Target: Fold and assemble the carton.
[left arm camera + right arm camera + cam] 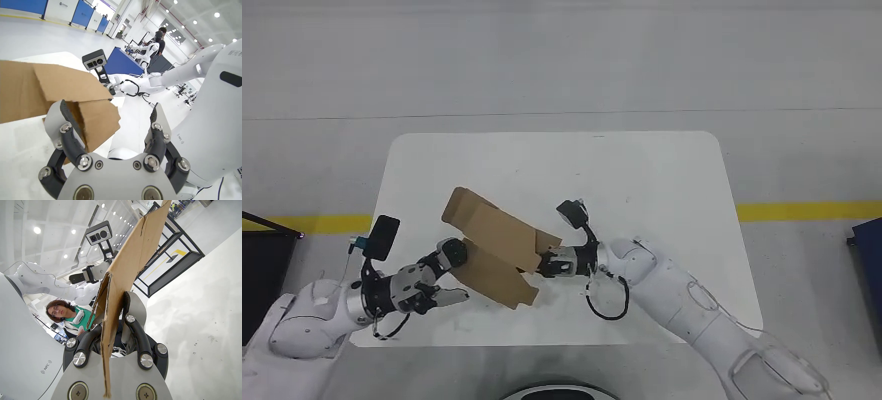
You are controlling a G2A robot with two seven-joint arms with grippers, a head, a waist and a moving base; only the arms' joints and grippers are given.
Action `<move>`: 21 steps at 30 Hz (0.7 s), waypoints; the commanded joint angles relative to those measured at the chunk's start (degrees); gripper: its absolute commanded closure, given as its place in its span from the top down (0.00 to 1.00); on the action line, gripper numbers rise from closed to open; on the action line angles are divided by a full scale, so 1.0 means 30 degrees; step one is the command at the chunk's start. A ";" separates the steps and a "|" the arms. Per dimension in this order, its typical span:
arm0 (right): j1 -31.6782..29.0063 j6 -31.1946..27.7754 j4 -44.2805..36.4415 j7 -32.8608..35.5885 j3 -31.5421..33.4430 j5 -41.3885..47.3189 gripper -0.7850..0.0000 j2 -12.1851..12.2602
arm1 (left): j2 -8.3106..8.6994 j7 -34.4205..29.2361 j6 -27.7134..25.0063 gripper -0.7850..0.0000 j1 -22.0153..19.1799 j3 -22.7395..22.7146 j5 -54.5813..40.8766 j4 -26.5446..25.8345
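Half-opened brown carton [497, 245], tilted over the near part of the table [642, 180], between the two arms. Risk from here: a tear or slip at the thin flap if shoved from the far end, or a collapse back to flat instead of squaring up, with only one end held. Pinched at one end flap by the right gripper [550, 265], pressed together on the cardboard. At the opposite, open end, left gripper [109, 107] spread wide, one jaw just inside the mouth, the other clear of it.
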 commanded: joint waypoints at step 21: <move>-0.0105 0.0140 0.0054 0.1554 -0.0596 0.1155 0.00 -0.0087 | 0.0440 0.1727 0.0000 1.00 0.0049 0.1237 0.0208 -0.0872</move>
